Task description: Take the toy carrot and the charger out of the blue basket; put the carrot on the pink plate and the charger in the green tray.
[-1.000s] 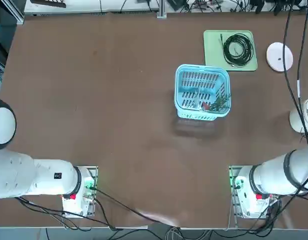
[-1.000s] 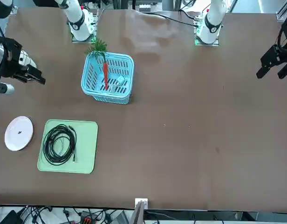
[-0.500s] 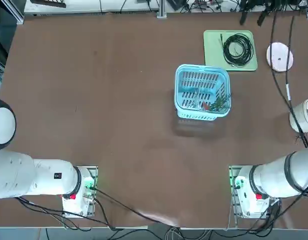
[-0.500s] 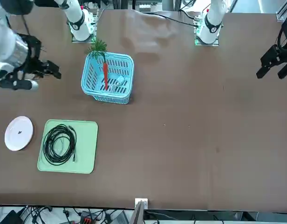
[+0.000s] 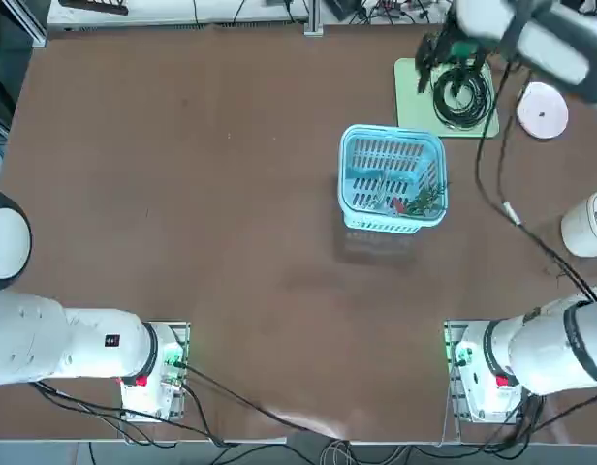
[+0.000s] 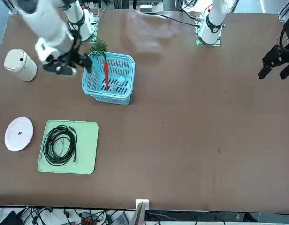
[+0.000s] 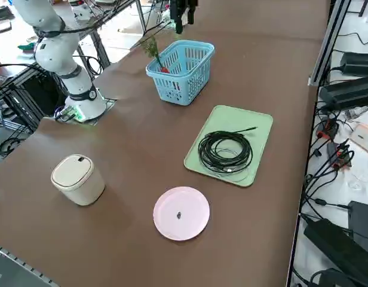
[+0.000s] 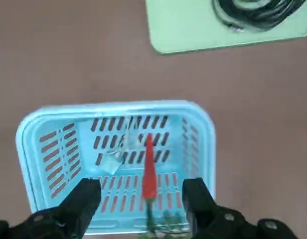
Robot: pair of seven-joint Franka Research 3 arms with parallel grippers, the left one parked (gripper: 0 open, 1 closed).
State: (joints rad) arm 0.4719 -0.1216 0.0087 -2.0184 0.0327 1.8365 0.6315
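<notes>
Carrot [image 8: 149, 177] lies in the blue basket [image 8: 118, 107], with its leafy top [image 6: 98, 48] poking up over the rim. From my seat far away I see my right gripper [image 8: 142, 186] with its two fingers wide apart and nothing between them. They look lined up on either side of the leafy end, but I can't tell how high above it they are.

I think picking up the carrot is the next job. If I close on the leaves, they may bend and slip, and the carrot could drop. The red part should be safer to hold. If I go down crooked, a finger could bump the rim and push the whole basket. The leaves might also snag on the slots as I lift.

The little charger [image 8: 113, 162] is close by, and its pale cord is hard to see. A finger could catch that cord and drag it along.

The pink plate [image 7: 166, 203] is small and flat, so the carrot might roll off if I let go too high. The green tray [image 7: 261, 131] has a black cable [image 7: 223, 152] in it. The charger could tip if it lands on those loops.
</notes>
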